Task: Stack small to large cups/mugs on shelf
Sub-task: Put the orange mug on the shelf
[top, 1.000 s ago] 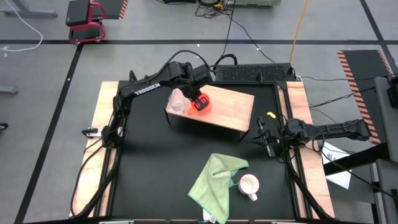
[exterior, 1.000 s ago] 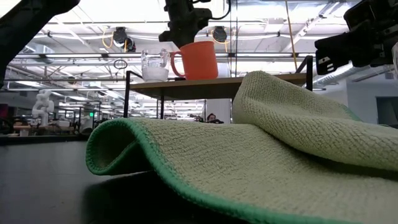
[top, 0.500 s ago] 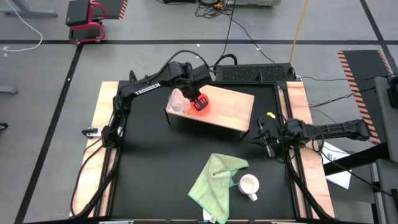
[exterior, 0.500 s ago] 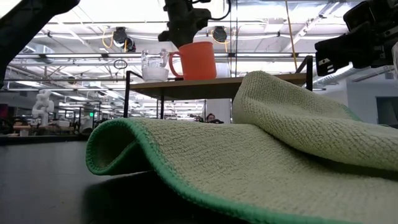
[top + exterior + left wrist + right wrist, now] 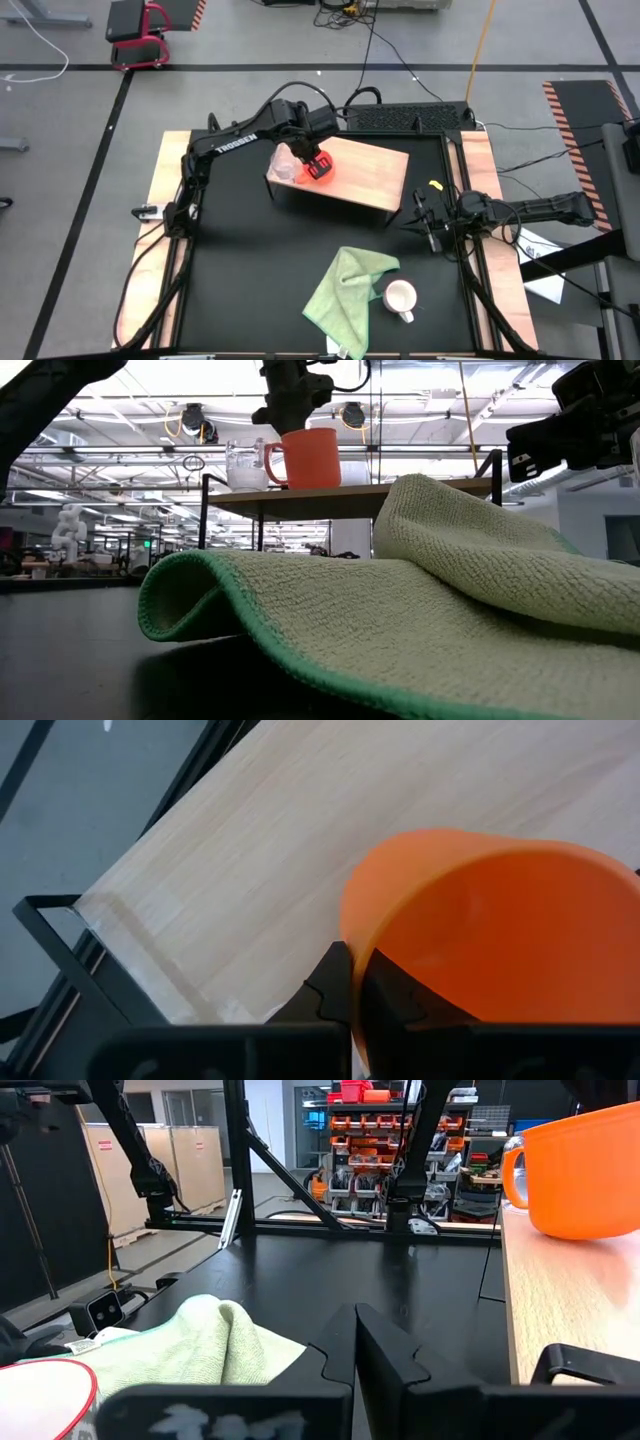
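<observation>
The orange mug (image 5: 323, 169) is over the left part of the light-wood shelf (image 5: 370, 175), with my left gripper (image 5: 312, 158) shut on it from above. Whether its base (image 5: 305, 485) touches the board I cannot tell. Just left of it, the small clear glass cup (image 5: 284, 164) stands on the shelf's left end. The white mug (image 5: 400, 296) stands upright on the black table near the front, beside the light green cloth (image 5: 347, 288). My right gripper (image 5: 424, 222) waits shut at the table's right side, touching nothing. My left gripper pinches the orange mug's wall at the rim (image 5: 352, 935), one finger outside (image 5: 335, 988) and one inside (image 5: 400, 1005). The fingers come from above, pointing steeply down, on the side of the handle (image 5: 271, 461). The mug sits nearly upright, slightly tilted.
The green cloth lies bunched in front of the low camera and hides much of the table there. The shelf's right half (image 5: 385, 178) is bare wood. Cables and a dark tray (image 5: 400, 118) lie behind the shelf at the far edge.
The orange mug has shifted a little toward the glass cup, still in my left gripper's hold. Its base stays at about the same height over the shelf board.
</observation>
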